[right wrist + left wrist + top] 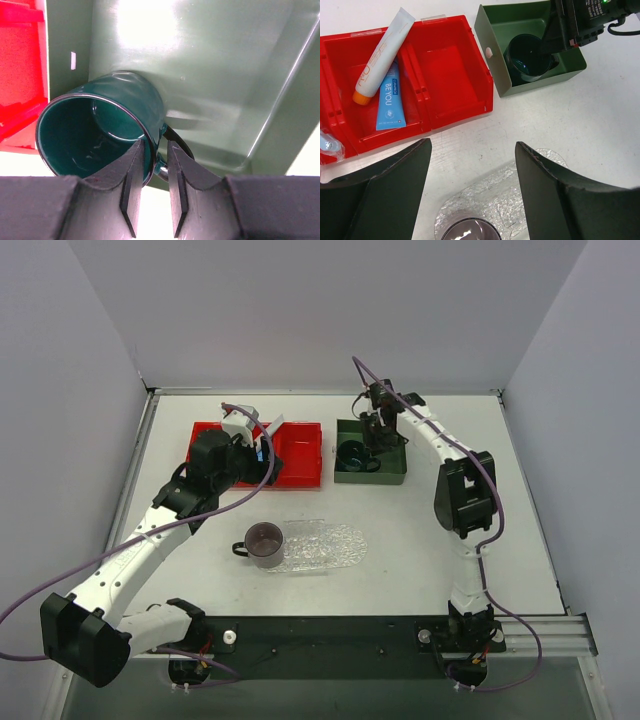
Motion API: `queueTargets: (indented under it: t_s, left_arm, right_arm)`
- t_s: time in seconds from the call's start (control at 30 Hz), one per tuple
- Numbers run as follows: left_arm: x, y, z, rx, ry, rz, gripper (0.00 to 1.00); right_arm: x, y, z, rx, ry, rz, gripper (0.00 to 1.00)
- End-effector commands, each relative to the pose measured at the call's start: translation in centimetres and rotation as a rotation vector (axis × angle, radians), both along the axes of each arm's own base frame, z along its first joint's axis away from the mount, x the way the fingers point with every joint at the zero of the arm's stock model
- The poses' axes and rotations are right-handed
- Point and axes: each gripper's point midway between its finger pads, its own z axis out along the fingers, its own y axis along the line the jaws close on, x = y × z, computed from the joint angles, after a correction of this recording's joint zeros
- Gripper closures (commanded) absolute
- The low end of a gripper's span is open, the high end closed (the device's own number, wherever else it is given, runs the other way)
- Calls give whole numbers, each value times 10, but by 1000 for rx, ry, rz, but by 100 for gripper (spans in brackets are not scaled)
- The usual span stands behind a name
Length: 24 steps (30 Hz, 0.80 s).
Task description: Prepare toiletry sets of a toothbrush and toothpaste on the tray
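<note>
The toothpaste (382,55), a white tube with an orange cap, lies slanted in the red bin's middle compartment. It partly covers a second toothpaste, a light-blue tube. The clear bumpy tray (330,545) (520,190) lies at the table's centre with a dark cup (264,543) (470,231) on its left end. My left gripper (472,145) (262,448) hangs open and holds nothing, above the red bin. My right gripper (155,144) (378,435) reaches into the green bin. Its fingers pinch the rim of a green mug (100,125) (527,57) beside the handle, one finger inside and one outside.
The red three-compartment bin (300,455) (450,65) stands at the back left. The dark green square bin (390,475) (210,50) sits right beside it. A clear-wrapped item (327,145) shows in the red bin's left compartment. White walls close the table's back and sides.
</note>
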Motion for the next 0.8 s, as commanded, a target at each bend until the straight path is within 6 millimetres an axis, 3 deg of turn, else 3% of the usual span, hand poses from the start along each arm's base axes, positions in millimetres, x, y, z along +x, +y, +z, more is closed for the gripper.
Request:
queueTargets:
  t_s: [0.0, 0.27, 0.37, 0.47, 0.77]
  left_arm:
    - [5, 1, 19, -15, -56, 3, 22]
    - [5, 1, 18, -12, -55, 4, 22]
    - [5, 1, 19, -13, -58, 5, 22]
    - [5, 1, 18, -11, -55, 5, 22]
    - [5, 1, 18, -10, -56, 4, 22]
  right_arm:
    - [4, 1, -5, -29, -3, -6, 80]
    - [4, 1, -11, -46, 1, -3, 83]
    - [4, 1, -13, -51, 2, -2, 89]
    - [5, 2, -10, -50, -6, -1, 100]
    - [10, 0, 6, -49, -46, 8, 100]
